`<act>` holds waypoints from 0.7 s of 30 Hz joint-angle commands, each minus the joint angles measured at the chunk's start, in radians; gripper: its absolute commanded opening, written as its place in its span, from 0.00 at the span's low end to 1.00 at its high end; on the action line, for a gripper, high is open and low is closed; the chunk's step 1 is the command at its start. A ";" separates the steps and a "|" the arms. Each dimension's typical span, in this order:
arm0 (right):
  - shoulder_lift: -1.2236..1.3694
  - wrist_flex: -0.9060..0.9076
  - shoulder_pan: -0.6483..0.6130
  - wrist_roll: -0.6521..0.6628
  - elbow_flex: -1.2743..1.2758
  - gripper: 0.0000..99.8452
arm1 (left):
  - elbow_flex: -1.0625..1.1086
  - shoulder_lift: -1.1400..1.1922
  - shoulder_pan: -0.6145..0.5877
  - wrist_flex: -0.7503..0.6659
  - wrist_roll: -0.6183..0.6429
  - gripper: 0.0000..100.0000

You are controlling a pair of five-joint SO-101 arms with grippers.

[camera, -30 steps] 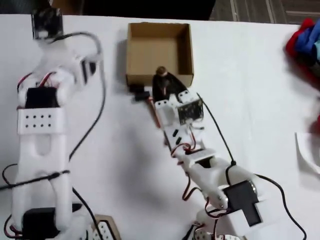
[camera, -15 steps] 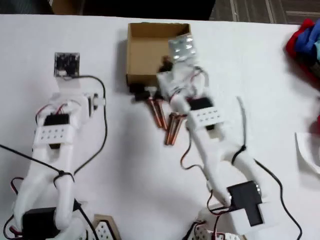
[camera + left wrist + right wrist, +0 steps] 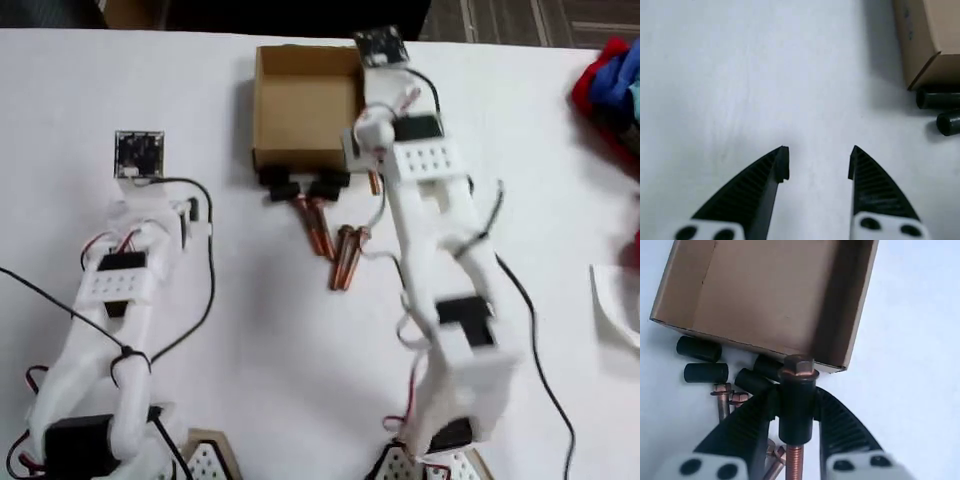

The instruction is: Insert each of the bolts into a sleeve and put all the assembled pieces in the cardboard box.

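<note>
the right pincer [image 3: 796,396] clamps a sleeved bolt [image 3: 796,370], head pointing past its tips toward the cardboard box [image 3: 855,315] just ahead, likely lined up for dropping in. the left pincer [image 3: 817,162] gapes empty, loose sleeves [image 3: 939,98] ahead of it.

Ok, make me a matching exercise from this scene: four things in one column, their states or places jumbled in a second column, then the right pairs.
Things
1. cardboard box
2. sleeved bolt
3. loose bolts
4. loose sleeves

States or places
A. copper, lying bare on the table
B. clamped in the right jaws
C. black, lying beside the box's outer wall
D. nothing inside it

Pairs: 1-D, 2-B, 3-A, 4-C.
</note>
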 commanded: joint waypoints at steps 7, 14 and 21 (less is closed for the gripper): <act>0.587 0.160 0.061 0.012 -1.125 0.02 | 0.002 -0.005 0.000 -0.023 -0.005 0.21; 0.754 0.099 0.042 0.012 -1.263 0.02 | 0.002 -0.003 0.002 -0.023 -0.005 0.21; 0.831 0.024 0.050 0.005 -1.263 0.02 | 0.004 -0.003 0.026 -0.023 -0.006 0.21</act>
